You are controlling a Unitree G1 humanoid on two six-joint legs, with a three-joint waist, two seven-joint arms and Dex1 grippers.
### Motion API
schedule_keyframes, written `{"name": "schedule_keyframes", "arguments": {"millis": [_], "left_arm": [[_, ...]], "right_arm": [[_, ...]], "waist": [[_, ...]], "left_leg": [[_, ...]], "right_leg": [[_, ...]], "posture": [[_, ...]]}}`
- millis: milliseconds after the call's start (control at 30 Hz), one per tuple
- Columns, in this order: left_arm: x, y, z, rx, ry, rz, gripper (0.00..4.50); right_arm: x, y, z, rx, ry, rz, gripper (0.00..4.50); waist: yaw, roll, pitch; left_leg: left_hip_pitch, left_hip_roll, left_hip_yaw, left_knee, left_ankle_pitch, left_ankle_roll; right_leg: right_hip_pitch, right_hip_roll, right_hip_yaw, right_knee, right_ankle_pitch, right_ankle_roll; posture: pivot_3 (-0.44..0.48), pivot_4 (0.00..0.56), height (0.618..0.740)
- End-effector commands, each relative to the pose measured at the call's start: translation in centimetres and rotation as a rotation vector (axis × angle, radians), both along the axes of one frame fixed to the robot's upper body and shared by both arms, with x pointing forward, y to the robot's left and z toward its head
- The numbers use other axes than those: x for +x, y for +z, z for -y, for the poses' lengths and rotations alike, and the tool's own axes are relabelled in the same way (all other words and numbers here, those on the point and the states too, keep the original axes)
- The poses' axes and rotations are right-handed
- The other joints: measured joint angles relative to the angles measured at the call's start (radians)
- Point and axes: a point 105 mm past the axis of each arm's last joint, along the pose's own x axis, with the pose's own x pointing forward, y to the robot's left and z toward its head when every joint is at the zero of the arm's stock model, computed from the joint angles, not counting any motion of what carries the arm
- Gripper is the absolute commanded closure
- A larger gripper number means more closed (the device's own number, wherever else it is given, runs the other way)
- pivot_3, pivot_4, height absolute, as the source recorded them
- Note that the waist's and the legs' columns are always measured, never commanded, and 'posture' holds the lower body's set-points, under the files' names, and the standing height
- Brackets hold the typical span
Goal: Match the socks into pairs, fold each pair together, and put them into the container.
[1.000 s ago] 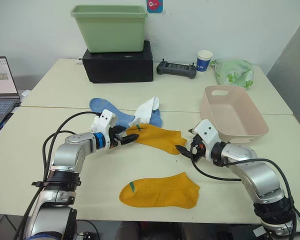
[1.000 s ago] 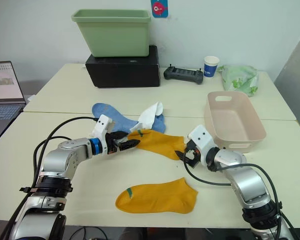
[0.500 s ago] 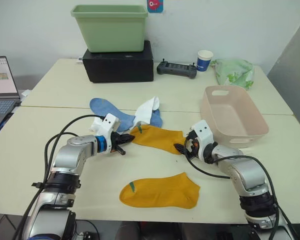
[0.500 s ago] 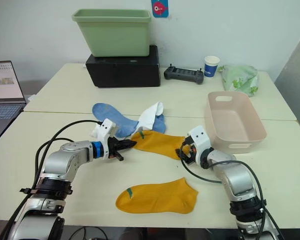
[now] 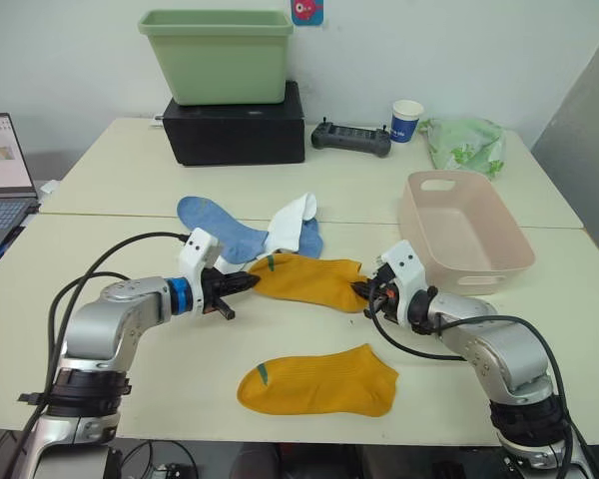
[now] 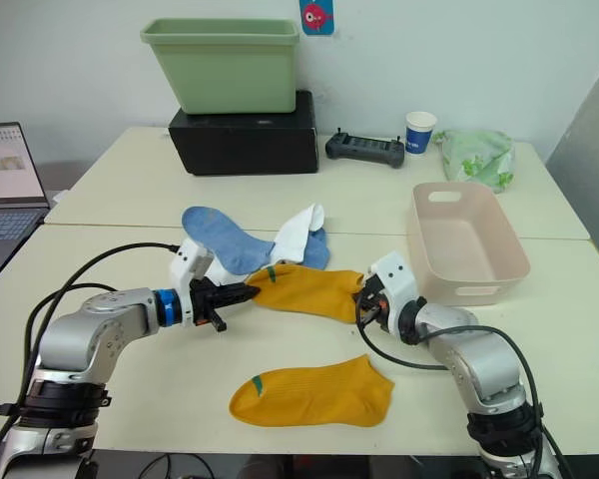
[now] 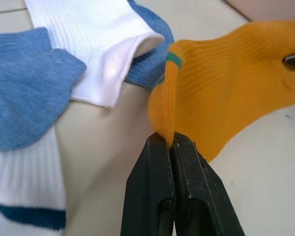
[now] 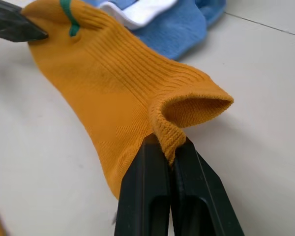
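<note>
The left end effector (image 5: 248,282) and right end effector (image 5: 362,291) each pinch an end of one mustard sock (image 5: 309,280), stretched between them mid-worktop (image 5: 130,190), at 9 o'clock of the pink container (image 5: 464,239).

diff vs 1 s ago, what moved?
The left gripper and right gripper, both clamped on opposite ends of the upper mustard-yellow fabric sock, have drawn slightly toward the robot's left, carrying the sock with them. The second mustard-yellow sock near the table's front edge, the blue and white socks and the pale pink plastic tub stayed put.
</note>
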Motion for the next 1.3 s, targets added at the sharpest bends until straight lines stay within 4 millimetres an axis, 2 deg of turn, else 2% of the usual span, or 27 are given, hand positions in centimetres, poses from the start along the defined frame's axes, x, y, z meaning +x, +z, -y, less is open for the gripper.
{"name": "schedule_keyframes", "arguments": {"millis": [33,233,400,533,600,700,900,1067,1300], "left_arm": [[-1.0,1.1,-0.1,-0.048,0.015,0.007,4.5],[-3.0,0.8,0.1,-0.112,0.015,-0.06,4.5],[-6.5,2.5,-0.2,-0.208,-0.036,-0.115,4.5],[-9.7,2.3,0.3,-0.247,-0.09,-0.222,4.5],[-11.9,0.3,0.6,-0.218,-0.083,-0.306,4.5],[-13.7,-2.4,0.9,-0.167,-0.033,-0.365,4.5],[-14.6,-5.5,1.0,-0.11,0.038,-0.389,4.5],[-14.9,-6.8,1.3,-0.065,0.047,-0.372,4.5],[-14.2,-6.7,1.2,-0.064,0.07,-0.328,4.5]], "right_arm": [[-1.2,1.3,0.2,0.025,0.038,0.013,4.46],[-2.7,1.8,0.9,0.059,0.07,-0.038,4.46],[-5.6,3.3,1.7,0.14,0.174,-0.108,4.46],[-7.4,3.0,2.6,0.146,0.208,-0.195,4.46],[-8.6,2.0,3.0,0.116,0.226,-0.26,4.46],[-9.4,0.7,3.2,0.051,0.226,-0.304,4.46],[-9.1,-1.1,3.3,-0.037,0.203,-0.311,4.46],[-8.6,-2.6,3.5,-0.091,0.168,-0.303,4.46],[-9.6,-3.9,3.5,-0.136,0.206,-0.317,4.46]], "waist": [[-0.001,0.0,0.0],[-0.002,0.0,0.0],[-0.002,0.0,0.0],[-0.004,0.0,0.0],[-0.004,0.0,0.0],[-0.005,0.0,0.0],[0.0,-0.001,-0.001],[0.003,-0.001,-0.001],[0.011,0.0,-0.002]], "left_leg": [[0.0,0.0,0.0,0.0,0.0,0.0],[0.0,0.0,0.0,0.0,0.0,0.0],[0.0,0.0,0.001,0.0,0.0,0.0],[0.001,0.0,0.001,0.0,0.0,0.0],[0.001,0.0,0.002,0.0,0.0,0.0],[0.001,0.0,0.003,-0.003,0.0,0.0],[0.001,0.0,0.002,-0.002,0.0,0.0],[-0.001,-0.001,0.003,-0.004,-0.001,0.0],[0.0,-0.001,0.005,-0.003,-0.001,0.0]], "right_leg": [[0.0,0.0,0.0,0.0,0.0,0.0],[0.0,0.0,0.0,-0.001,0.0,0.0],[0.0,0.0,0.001,-0.001,0.0,0.0],[0.0,0.0,0.001,-0.001,-0.001,0.0],[0.0,-0.001,0.002,-0.002,-0.001,0.0],[0.0,-0.001,0.005,-0.006,-0.001,-0.001],[0.001,-0.002,0.006,-0.008,-0.003,-0.007],[0.001,-0.002,0.006,-0.014,0.0,-0.001],[0.001,-0.002,0.006,-0.014,-0.001,-0.003]], "posture": [[0.0,0.15,0.73],[0.0,0.15,0.73],[0.0,0.15,0.73],[0.0,0.15,0.73],[0.0,0.15,0.73],[0.0,0.15,0.73],[0.0,0.15,0.73],[0.0,0.15,0.73],[0.0,0.15,0.73]]}}
